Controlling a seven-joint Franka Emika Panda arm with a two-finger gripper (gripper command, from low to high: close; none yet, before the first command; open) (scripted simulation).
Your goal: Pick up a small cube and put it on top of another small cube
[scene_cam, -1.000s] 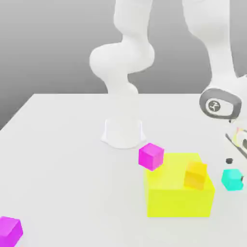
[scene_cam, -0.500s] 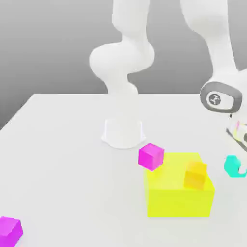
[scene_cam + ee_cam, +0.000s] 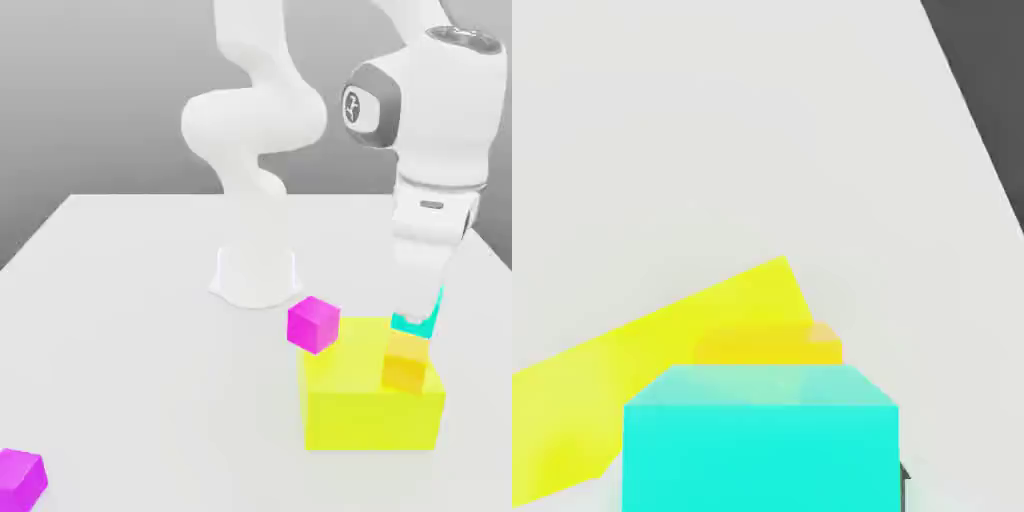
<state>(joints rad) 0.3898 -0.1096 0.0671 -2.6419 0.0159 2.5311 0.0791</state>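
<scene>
Going from the exterior view's left to its right: two magenta cubes are counted, the first magenta cube (image 3: 20, 482) cut off by the picture's edge in the near corner. A broad stretch of bare table (image 3: 130, 340) is left between it and the rest, with the table's left edge running slantwise behind. One robot arm (image 3: 255, 200) is mounted by its base further back, well apart from the cubes, with bare surface on both sides of it. The second magenta cube (image 3: 313, 325) is seen at the back left corner of the one yellow block (image 3: 370, 420); whether it is borne by the block cannot be told. One small orange-yellow cube (image 3: 405, 363) is seated on the block, near its front and right edges, so little ledge is left there; more top surface is free toward the left. One small teal cube (image 3: 424, 326) is gripped by the gripper (image 3: 416, 316), jaws closed on its sides. It is held up near the orange-yellow cube, just above or behind it in the exterior view; contact cannot be told. In the hand view the orange-yellow cube is partly covered by the teal one. Right of the block, open table is left up to the slanted right edge.
</scene>
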